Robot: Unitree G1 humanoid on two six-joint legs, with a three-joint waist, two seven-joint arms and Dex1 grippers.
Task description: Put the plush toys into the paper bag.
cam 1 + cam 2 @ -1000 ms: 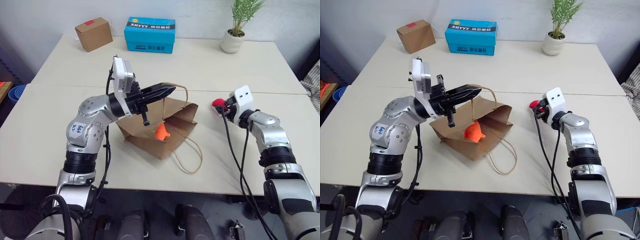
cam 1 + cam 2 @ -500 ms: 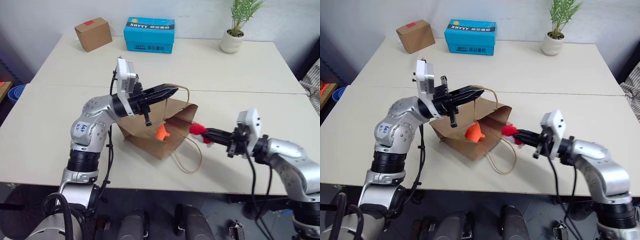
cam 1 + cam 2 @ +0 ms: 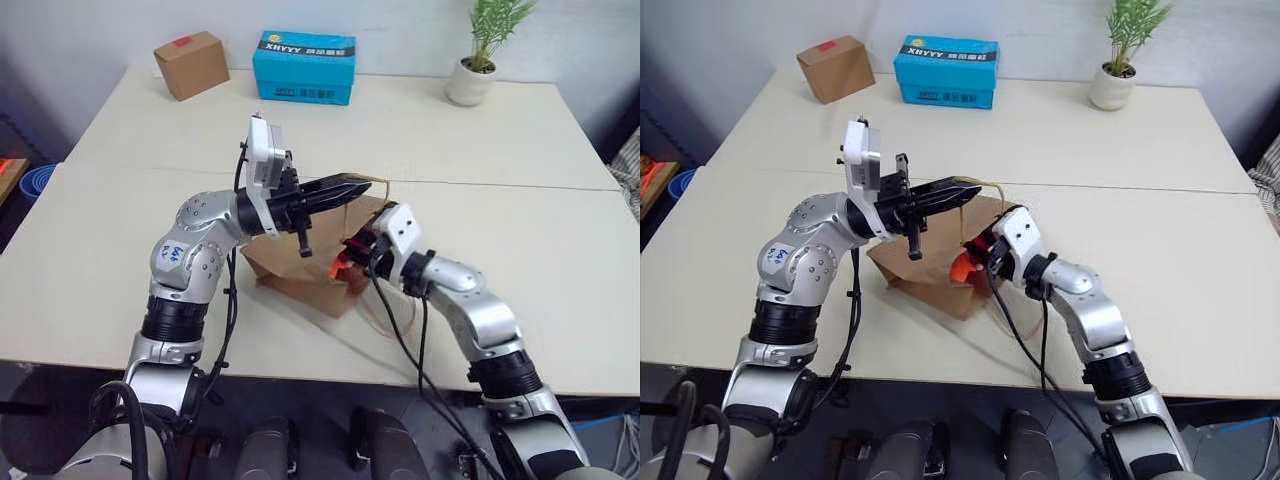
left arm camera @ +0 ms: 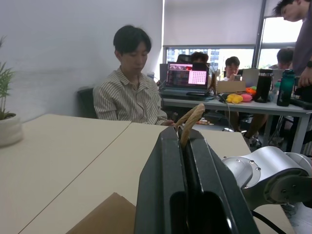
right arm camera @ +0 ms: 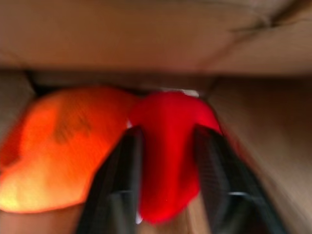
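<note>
Now, quick notes as we read them.
Left hand (image 3: 352, 186): clamped shut on the upper handle (image 4: 191, 122) of the paper bag (image 3: 300, 275), lifting it so the mouth gapes; barely shifted over the last second.
Right hand (image 5: 163, 170): a second ago out to the right over the worktop (image 3: 520, 130) gripping the red plush toy (image 5: 170, 141); since then we see it swing in toward the middle and arrive at the bag mouth.
Right hand state: fingers (image 5: 119, 170) sit either side of the red toy, toy between them; whether they have let go we cannot tell.
Red toy place: at the bag opening, pressed against the orange one, brown paper above and beside it.
Orange plush toy (image 3: 961, 266): in the bag mouth, partly poking out at the lip.
Bag: lying on its side on the worktop, mouth toward the right arm.
What changed: red toy went from well apart from the bag to inside its opening.
Meaning for task: we judge both toys nearly bagged; release and pull-out remain, and the orange one may need a nudge deeper.
Risk: toy could drag back out with the fingers.
Background: cardboard box (image 3: 190, 64), blue box (image 3: 304, 67), potted plant (image 3: 478, 55), untouched.
</note>
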